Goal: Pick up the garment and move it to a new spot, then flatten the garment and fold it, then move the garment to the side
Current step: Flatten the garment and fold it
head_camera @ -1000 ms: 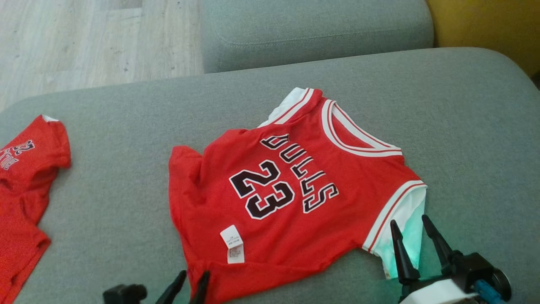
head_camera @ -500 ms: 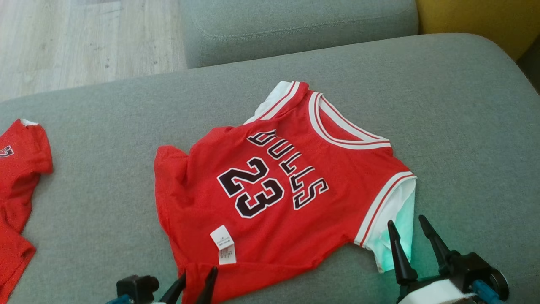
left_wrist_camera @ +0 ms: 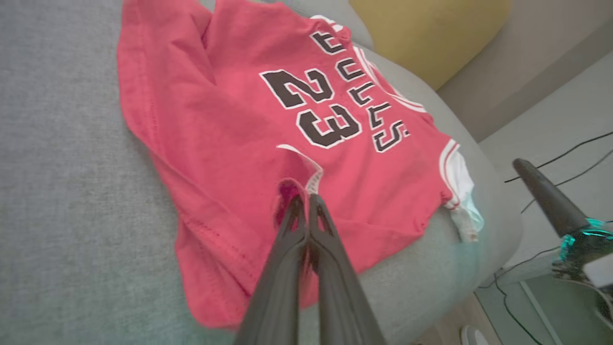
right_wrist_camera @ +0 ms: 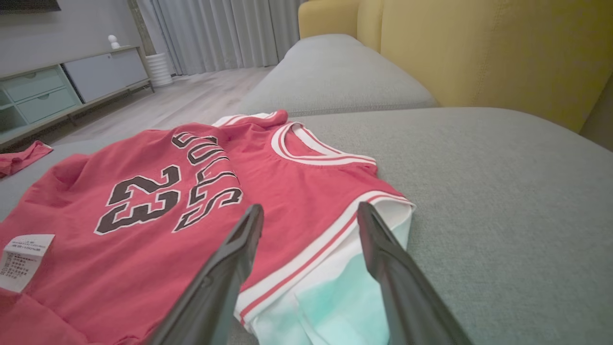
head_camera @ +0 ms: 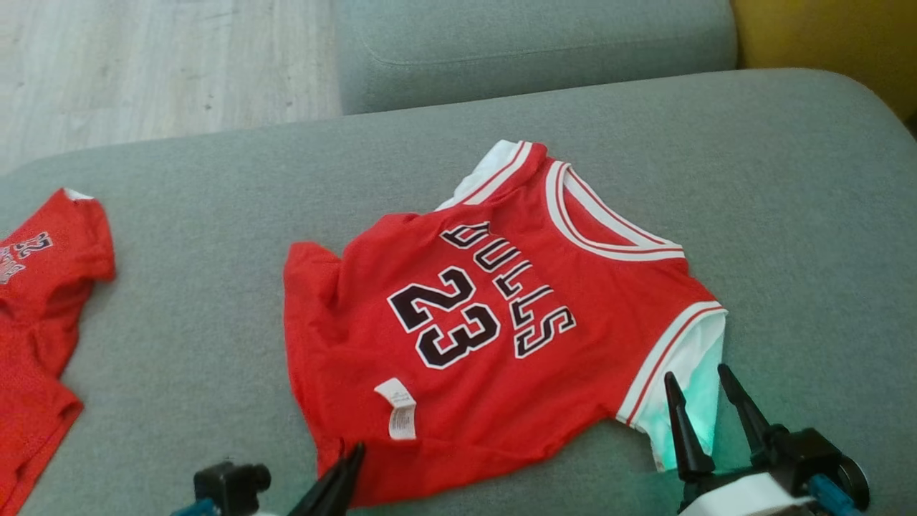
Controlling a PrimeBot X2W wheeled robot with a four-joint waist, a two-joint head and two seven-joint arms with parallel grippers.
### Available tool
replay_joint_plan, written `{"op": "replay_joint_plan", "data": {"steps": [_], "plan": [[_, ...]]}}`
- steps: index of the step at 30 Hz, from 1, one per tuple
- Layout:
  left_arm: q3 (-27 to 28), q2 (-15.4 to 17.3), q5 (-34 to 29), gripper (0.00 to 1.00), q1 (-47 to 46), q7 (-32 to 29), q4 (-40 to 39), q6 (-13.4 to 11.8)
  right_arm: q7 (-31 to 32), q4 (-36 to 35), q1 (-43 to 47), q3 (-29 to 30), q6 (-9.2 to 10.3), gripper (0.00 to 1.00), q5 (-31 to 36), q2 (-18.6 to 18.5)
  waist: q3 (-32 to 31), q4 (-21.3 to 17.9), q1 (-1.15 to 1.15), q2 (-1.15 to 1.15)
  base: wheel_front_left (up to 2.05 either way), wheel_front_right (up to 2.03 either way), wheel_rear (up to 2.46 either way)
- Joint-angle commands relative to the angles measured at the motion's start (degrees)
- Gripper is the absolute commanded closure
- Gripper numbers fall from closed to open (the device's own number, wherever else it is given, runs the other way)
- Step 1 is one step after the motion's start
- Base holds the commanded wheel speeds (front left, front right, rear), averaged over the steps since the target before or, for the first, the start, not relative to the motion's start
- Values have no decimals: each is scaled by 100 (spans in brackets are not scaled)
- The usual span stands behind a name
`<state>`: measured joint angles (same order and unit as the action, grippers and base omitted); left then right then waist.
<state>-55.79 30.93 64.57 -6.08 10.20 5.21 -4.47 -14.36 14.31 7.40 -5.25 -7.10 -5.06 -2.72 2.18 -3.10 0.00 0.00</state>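
Grey woven-fabric seat cushion, broad, bearing all garments; a second grey cushion behind it, pale wood-plank floor beyond on the left. Red jersey, short-sleeved, white-and-red striped trim, black "BULLS 23" print facing up, lies mostly flat at the middle of the seat cushion, collar towards the far right, hem towards the near left, one hem corner folded over. Second red printed garment, crumpled, at the cushion's left edge, well apart from the jersey. Right gripper, fingers spread wide, empty, tips just over the jersey's white near sleeve. Left gripper, fingers pressed together, pinching the jersey's near hem into a small raised fold. White care label, just beside that pinch.
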Motion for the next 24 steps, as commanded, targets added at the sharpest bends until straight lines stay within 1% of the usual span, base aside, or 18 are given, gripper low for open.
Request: {"op": "replay_joint_plan", "data": {"steps": [1,4,7,9,13,14,15,16,17,20,22,24], "plan": [[141,268,34,100,-7,34,-316,61,-63,-183,-117,-112,-39,0,-46,-16,-29,60,0,0,0,0,0],[56,521,165,100,262,-96,-611,136,-63,-202,-95,-89,-39,0,-53,-16,-28,148,0,0,0,0,0],[-64,731,206,100,467,-218,-725,185,-63,-206,-84,-79,-39,0,-60,-16,-29,220,0,0,0,0,0],[-116,778,221,100,559,-233,-738,216,-63,-200,-78,-79,-39,0,-56,-16,-35,253,0,0,0,0,0],[-185,759,312,99,706,-229,-663,312,-63,-190,-65,-78,-39,0,-50,-16,-56,285,0,0,0,0,0],[-199,751,322,78,727,-224,-629,337,-63,-186,-63,-80,-39,0,-45,-16,-59,287,0,0,0,0,0],[-209,739,337,47,749,-220,-580,350,-63,-181,-63,-83,-39,0,-36,-16,-64,285,0,0,0,0,0],[-250,735,344,9,767,-263,-528,373,-63,-175,-66,-88,-39,0,-29,-16,-69,276,0,0,0,0,0],[-298,732,373,0,794,-328,-481,401,-63,-165,-69,-93,-39,0,-22,-16,-77,262,0,0,0,0,0],[-417,749,580,0,878,-623,-392,483,-63,-138,-75,-85,-39,0,0,-16,-103,196,0,0,0,0,0],[-448,869,756,0,967,-798,-414,533,-63,-132,-63,-77,-39,0,16,-16,-122,112,0,0,0,0,0],[-304,982,732,0,941,-628,-484,498,-63,-145,-57,-56,-39,0,24,-16,-118,74,0,0,0,0,0]]}}
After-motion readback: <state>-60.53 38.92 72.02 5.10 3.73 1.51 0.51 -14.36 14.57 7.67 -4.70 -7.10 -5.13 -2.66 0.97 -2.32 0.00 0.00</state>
